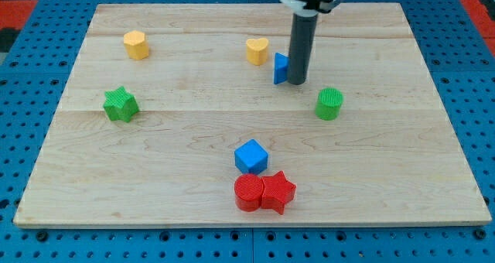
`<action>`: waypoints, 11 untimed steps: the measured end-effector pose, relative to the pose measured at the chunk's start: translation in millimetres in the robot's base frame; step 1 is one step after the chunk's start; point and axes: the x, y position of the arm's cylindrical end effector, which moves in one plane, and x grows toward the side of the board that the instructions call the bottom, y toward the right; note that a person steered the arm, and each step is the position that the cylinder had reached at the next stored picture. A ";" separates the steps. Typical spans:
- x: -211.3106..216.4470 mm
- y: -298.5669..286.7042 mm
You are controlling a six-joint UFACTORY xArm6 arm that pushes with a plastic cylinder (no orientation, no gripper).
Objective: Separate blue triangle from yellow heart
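The blue triangle (281, 68) stands on the wooden board near the view's top centre, partly hidden behind my rod. The yellow heart (257, 50) sits just up and left of it, a small gap apart. My tip (298, 82) is down on the board, touching the blue triangle's right side. The rod rises straight up to the arm's end at the view's top.
A yellow hexagon (135, 44) is at the top left, a green star (121, 104) at the left, a green cylinder (329, 104) right of my tip. A blue cube (250, 155), a red cylinder (249, 192) and a red star (278, 191) cluster at the bottom centre.
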 end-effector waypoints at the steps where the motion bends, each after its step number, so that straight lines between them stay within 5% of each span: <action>1: -39.7 0.0; 6: -47.7 25.6; 8: -29.8 -19.1; 10: -75.2 25.1; 11: -50.0 -42.2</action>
